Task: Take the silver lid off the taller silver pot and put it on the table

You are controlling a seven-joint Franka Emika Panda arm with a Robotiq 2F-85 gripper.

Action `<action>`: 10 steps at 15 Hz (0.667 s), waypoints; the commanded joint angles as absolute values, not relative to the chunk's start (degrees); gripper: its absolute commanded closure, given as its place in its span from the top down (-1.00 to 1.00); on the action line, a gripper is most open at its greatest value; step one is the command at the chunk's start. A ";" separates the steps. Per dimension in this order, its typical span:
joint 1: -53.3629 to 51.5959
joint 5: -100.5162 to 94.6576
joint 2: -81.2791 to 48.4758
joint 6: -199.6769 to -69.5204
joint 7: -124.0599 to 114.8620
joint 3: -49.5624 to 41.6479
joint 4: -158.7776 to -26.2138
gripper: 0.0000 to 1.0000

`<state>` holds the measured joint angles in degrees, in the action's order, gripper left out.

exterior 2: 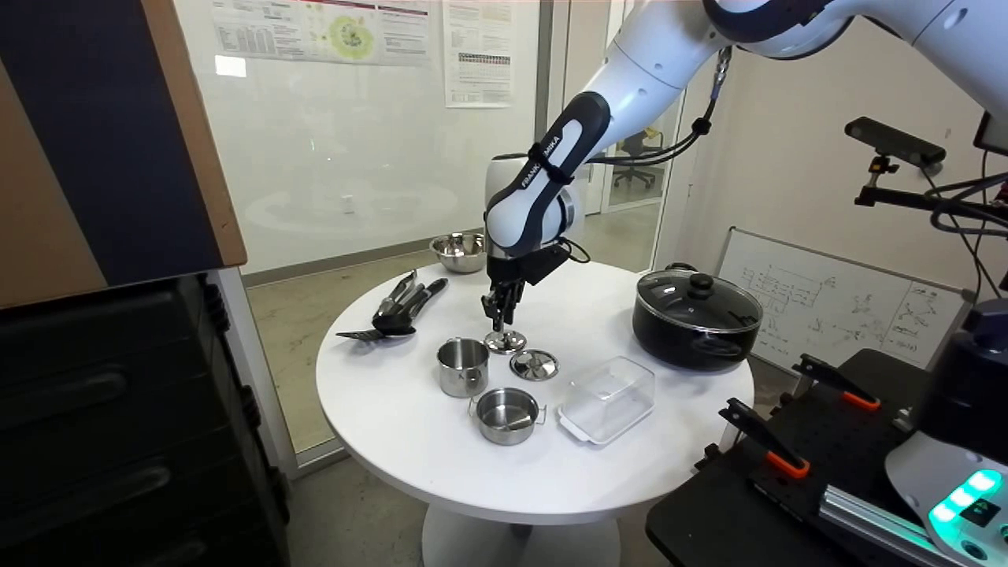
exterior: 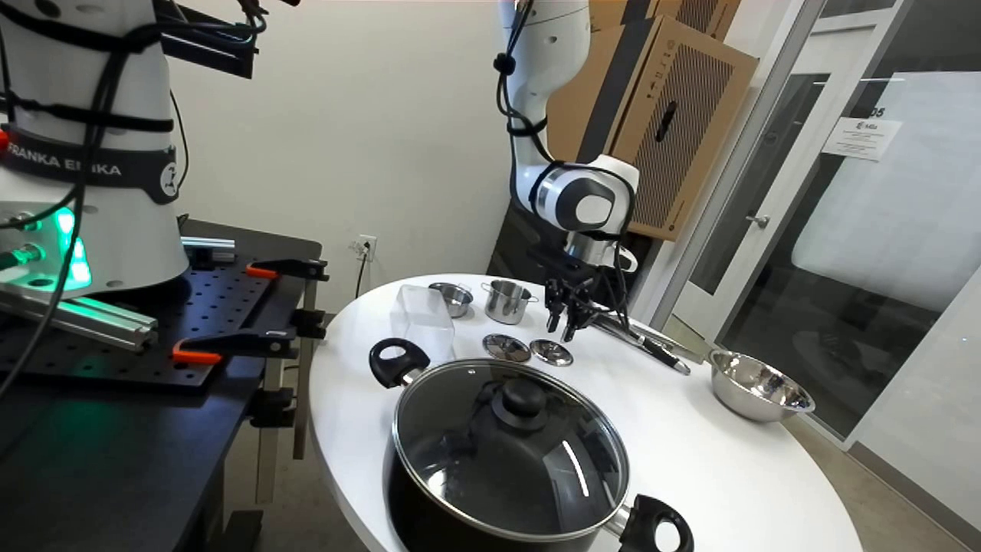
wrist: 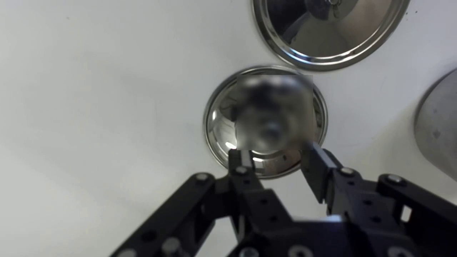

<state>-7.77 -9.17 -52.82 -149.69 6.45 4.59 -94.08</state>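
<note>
The silver lid (exterior: 552, 353) flat on the table (exterior 2: 394, 394), fingers (wrist: 246, 178) parted over it

Lid lies level, round in outline, same breadth every way. Its middle is blurred in the wrist view; knob direction not readable. Gripper (exterior: 559, 332) points down at it, fingers spread with a clear gap between; whether the tips touch, cannot tell. A wider lid (exterior 2: 535, 365) sits just beside, rims very close.

Taller silver pot (exterior 2: 463, 383) near both lids: upright, long axis vertical, mouth up and uncovered. Shorter pot (exterior 2: 506, 433) next to it, also upright and open.

Surface: round, plain white. Clear plastic box (exterior 2: 606, 402) near the shorter pot; big black pot (exterior 2: 669, 339) under a dark glass lid (exterior: 498, 452); utensils (exterior 2: 400, 311) in a bunch; silver bowl (exterior 2: 459, 262) at the edge.

Room: posters (exterior 2: 477, 55) on a pale wall, whiteboard (exterior 2: 835, 295) leaning low, cardboard boxes (exterior: 690, 123) stacked beyond the arm, robot base (exterior: 92, 238) on a dark bench (exterior: 115, 452).
</note>
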 commanded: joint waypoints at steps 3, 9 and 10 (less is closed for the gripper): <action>-8.41 -8.15 -54.19 -148.32 5.71 4.87 -91.23 -0.24; -9.39 -9.92 -43.53 -150.94 8.94 7.83 -101.04 0.74; -9.78 -10.39 -41.22 -151.66 9.58 8.33 -103.17 0.90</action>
<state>-8.90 -9.45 -49.45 -149.99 7.52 7.34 -94.96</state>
